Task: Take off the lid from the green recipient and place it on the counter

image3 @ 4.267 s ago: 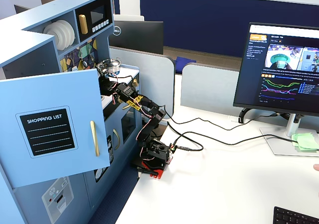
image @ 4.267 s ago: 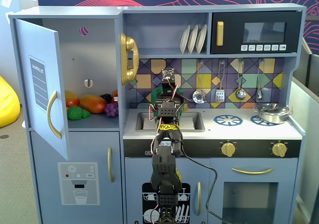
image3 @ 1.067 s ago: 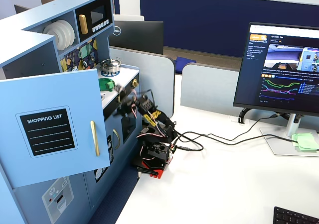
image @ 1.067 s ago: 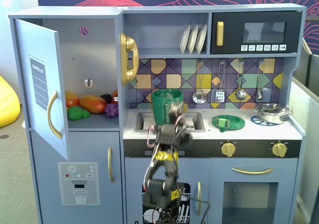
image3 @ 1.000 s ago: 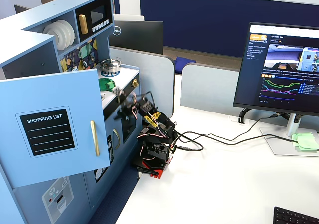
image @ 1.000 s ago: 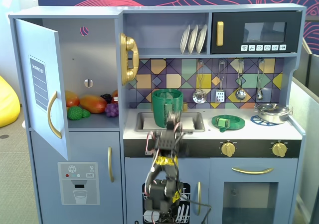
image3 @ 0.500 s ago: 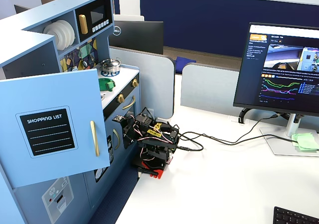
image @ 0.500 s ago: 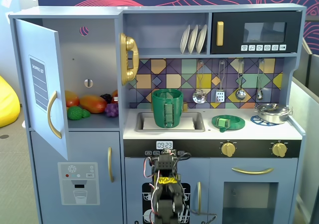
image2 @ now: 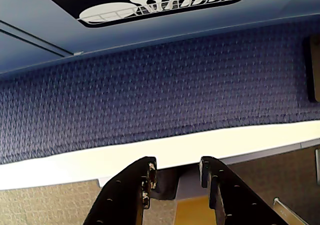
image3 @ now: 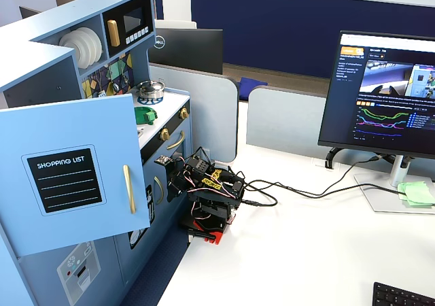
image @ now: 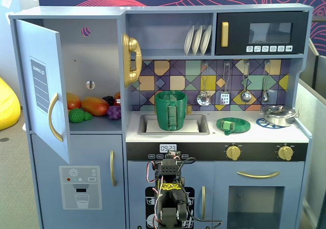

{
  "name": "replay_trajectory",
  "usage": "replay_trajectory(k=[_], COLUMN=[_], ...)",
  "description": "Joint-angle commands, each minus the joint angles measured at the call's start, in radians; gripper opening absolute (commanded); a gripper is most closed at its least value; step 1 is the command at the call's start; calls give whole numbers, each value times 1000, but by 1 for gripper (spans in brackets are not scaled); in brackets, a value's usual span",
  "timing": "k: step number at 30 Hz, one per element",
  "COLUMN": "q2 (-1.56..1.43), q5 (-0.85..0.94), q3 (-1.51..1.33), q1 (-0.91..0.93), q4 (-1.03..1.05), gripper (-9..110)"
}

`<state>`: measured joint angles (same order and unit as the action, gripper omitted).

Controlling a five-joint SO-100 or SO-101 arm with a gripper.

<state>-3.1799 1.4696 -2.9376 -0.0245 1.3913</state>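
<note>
In a fixed view the green recipient [image: 170,110] stands upright in the sunken sink, open at the top. The green lid [image: 233,124] lies flat on the white counter [image: 285,134] to its right, knob up, over a burner mark. The lid also shows in the other fixed view [image3: 145,115], where the fridge door hides the recipient. My arm [image: 170,188] is folded low in front of the kitchen's lower doors, well below the counter. In the wrist view my gripper [image2: 178,167] is open and empty, with blue carpet and a white edge beyond it.
A silver pot [image: 279,115] sits on the right burner. The fridge door [image: 43,86] stands open at the left, with toy fruit inside. Utensils hang above the counter. A monitor [image3: 387,95] and cables lie on the white desk beside the arm.
</note>
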Motion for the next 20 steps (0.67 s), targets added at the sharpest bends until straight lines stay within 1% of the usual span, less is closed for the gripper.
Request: replay_trajectory(k=[1,3,20], q2=[3,3,2], q5=[2,51,43], q3=[-60,-60,-60], q1=[-9,5,17], q4=[133,141,141], gripper=[2,2,3])
